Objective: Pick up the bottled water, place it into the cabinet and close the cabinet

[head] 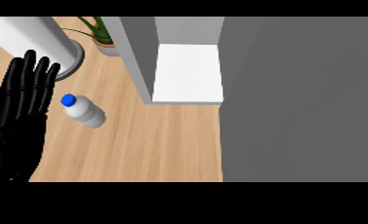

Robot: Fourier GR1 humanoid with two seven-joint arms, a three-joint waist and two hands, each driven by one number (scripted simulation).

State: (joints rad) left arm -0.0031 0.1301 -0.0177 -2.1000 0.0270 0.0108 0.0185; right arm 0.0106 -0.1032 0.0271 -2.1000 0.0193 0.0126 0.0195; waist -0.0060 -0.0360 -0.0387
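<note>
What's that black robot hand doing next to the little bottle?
The robot's black left hand is open near the left edge, fingers up, holding nothing. Just right of it a small white plastic water bottle with a blue cap stands on the light wooden counter, untouched. The grey cabinet behind is open, showing a white shelf. The right hand isn't in view.

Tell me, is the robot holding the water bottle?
No, the water bottle stands on the wooden counter, apart from the left hand, whose fingers are straight.

I see a wooden worktop [158,145], a potted plant [102,37] at back, a pale cylinder [43,38] beside it.
</note>
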